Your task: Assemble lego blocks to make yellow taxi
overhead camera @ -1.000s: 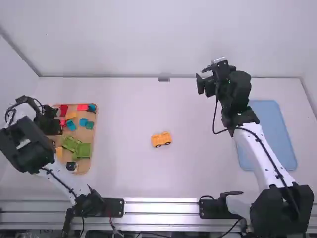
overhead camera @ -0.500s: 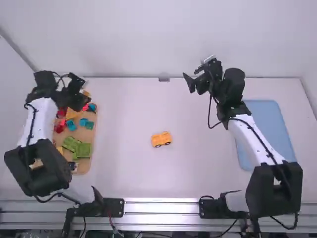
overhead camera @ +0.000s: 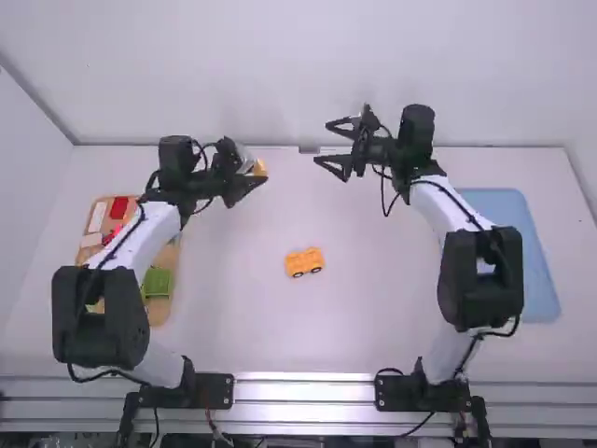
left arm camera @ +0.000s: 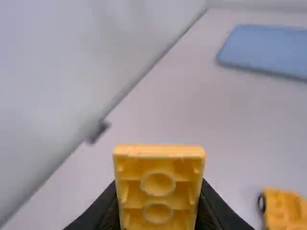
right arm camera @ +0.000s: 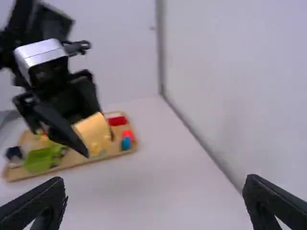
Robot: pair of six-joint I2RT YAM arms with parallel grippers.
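Observation:
At the back of the table, left of the middle, my left gripper (overhead camera: pixel 250 171) is shut on a yellow block (overhead camera: pixel 259 168). The left wrist view has the yellow block (left arm camera: pixel 158 187), its hollow studded side showing, between the fingers of the left gripper (left arm camera: pixel 158 215). To its right in the high view, my right gripper (overhead camera: pixel 330 143) stands wide open with nothing between its fingers; the right wrist view also has the right gripper (right arm camera: pixel 156 201) spread, facing the held yellow block (right arm camera: pixel 92 130). A yellow car body on dark wheels (overhead camera: pixel 304 262) rests on the table in front of both.
The wooden tray (overhead camera: pixel 160 313) with red, green and other blocks lies on the left, partly under the left arm. A blue mat (overhead camera: pixel 522 243) lies on the right side. The back wall rises behind both grippers.
My left gripper has come out from over the tray toward the middle, carrying the yellow block. My right gripper has moved left toward it. The car body has stayed put.

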